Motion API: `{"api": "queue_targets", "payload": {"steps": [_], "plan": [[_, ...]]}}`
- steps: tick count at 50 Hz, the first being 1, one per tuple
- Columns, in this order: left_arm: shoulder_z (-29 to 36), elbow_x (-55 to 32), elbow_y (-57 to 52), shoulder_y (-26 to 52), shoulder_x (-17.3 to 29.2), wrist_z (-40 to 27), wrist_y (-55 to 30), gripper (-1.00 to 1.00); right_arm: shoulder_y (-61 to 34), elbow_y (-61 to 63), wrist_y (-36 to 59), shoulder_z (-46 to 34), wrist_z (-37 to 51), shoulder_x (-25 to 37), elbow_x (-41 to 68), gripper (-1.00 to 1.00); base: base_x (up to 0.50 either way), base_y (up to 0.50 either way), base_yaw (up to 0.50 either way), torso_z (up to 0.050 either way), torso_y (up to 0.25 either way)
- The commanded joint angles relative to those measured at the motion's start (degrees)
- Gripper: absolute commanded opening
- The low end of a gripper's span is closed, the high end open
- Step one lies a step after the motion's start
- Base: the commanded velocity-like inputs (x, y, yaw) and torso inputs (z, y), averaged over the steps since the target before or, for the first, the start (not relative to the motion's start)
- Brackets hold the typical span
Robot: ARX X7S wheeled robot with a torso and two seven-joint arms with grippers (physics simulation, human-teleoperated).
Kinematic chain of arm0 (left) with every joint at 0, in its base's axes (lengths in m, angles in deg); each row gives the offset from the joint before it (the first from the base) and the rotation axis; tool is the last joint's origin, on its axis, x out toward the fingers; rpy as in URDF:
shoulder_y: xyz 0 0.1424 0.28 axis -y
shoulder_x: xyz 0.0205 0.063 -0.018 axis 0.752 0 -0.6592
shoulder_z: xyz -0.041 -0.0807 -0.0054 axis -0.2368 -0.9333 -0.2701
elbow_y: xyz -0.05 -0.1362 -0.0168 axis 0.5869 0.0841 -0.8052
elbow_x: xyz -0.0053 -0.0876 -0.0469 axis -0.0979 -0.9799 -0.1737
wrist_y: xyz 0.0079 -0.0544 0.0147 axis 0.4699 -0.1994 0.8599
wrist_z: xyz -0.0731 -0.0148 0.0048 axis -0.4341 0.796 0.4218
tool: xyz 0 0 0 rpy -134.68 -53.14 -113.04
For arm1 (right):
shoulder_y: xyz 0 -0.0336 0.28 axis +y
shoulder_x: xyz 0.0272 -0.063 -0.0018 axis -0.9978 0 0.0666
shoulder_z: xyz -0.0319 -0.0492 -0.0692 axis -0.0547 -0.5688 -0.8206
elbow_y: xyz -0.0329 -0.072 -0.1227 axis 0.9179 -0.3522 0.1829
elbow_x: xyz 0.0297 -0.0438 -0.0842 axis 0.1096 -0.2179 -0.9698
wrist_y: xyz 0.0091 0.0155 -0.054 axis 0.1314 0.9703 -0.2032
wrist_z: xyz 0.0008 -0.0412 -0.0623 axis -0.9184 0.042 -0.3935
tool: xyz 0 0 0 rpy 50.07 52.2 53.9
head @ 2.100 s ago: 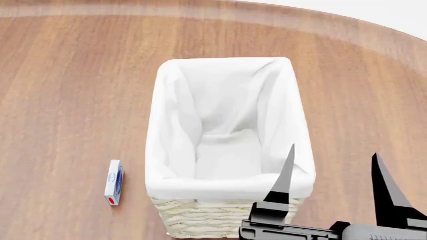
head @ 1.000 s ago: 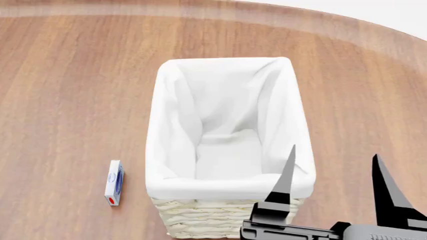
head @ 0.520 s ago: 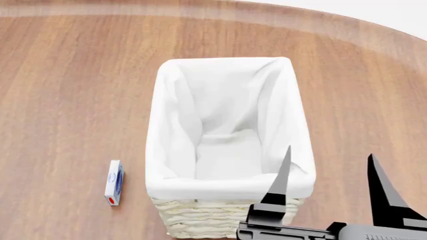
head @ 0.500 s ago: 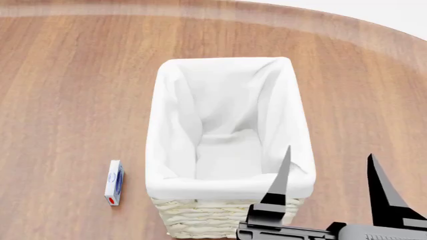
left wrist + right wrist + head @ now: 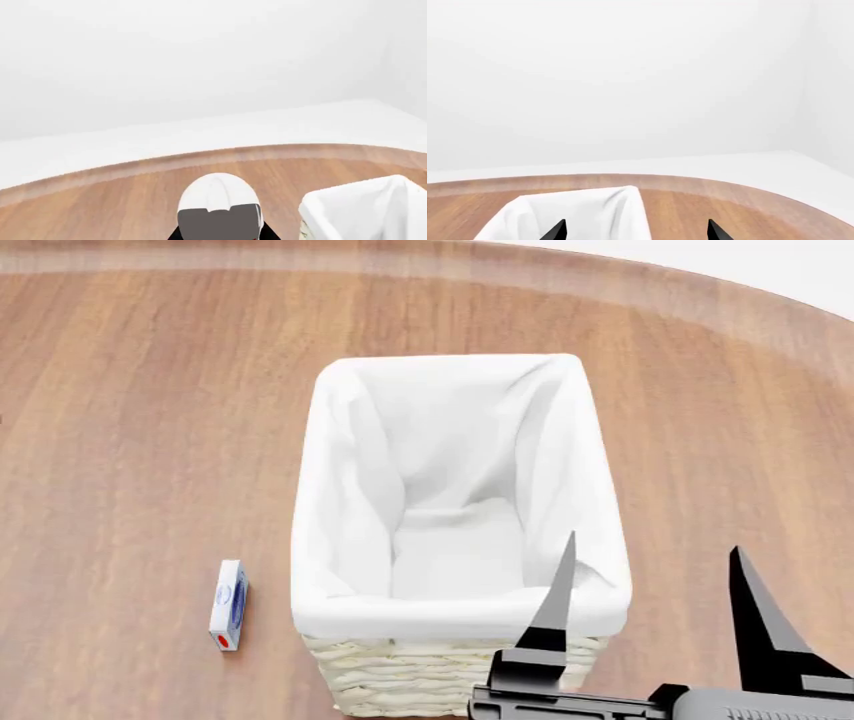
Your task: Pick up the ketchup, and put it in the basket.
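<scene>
Right gripper (image 5: 650, 565) slightly leftward since before, wide apart, body cropped.

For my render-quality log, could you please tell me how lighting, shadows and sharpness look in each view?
Head view: sharp, flat light, soft folds in the basket liner, a pale sheen along the table's far edge. Left wrist view: mostly blank white wall, no hard shadows. Right wrist view: equally washed out, right hand tips crisp black.
</scene>
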State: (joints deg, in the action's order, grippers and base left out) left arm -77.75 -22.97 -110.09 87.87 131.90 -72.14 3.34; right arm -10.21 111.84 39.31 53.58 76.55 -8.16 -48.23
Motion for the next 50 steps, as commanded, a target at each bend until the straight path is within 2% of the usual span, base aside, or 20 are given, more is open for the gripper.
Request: {"api": "queue_targets", "payload": {"steps": [1,4,12,23,30,33,41,50], "plan": [[9.76,-0.64,3.47,15.33,-1.68,5.33,-7.00,-1.00,-0.06,0.11,0.03,-0.12,0.09,0.14,0.33,1.00,0.00,0.00,0.00,0.000,0.000],[12.59,-0.32,3.81,19.55,-2.67,8.60,-9.89,-1.00,0.05,-0.38,-0.43,-0.17,-0.10,0.13,0.12,1.00,0.00,0.00,0.00,0.000,0.000],[15.68,-0.72,4.88,24.58,-4.81,14.32,-12.86,-1.00,0.10,-0.68,-0.56,-0.28,-0.06,0.19,0.12,1.00,0.00,0.00,0.00,0.000,0.002],[17.54,-7.28,11.36,32.43,-8.31,17.47,-16.21,-1.00,-0.04,-0.83,-0.74,-0.30,-0.08,0.28,0.40,1.00,0.00,0.00,0.00,0.000,0.000],[20.46,-3.95,12.87,35.26,-9.65,22.34,-18.54,-1.00,0.01,-0.94,-0.82,-0.50,-0.07,0.31,0.43,1.00,0.00,0.00,0.00,0.000,0.000],[22.84,0.54,11.79,37.08,-10.05,27.03,-19.70,-1.00,0.08,-0.60,-0.63,-0.39,0.07,0.44,0.68,1.00,0.00,0.00,0.00,0.000,0.000],[26.76,3.49,11.79,41.95,-11.76,34.55,-22.55,-1.00,-0.40,-0.57,-0.40,-0.71,0.06,0.61,0.63,1.00,0.00,0.00,0.00,0.000,0.001],[30.04,7.16,13.66,45.14,-14.38,38.47,-23.26,-1.00,-2.59,2.55,3.45,-0.29,-0.95,3.25,4.12,1.00,0.00,0.00,0.00,0.000,0.000]]}}
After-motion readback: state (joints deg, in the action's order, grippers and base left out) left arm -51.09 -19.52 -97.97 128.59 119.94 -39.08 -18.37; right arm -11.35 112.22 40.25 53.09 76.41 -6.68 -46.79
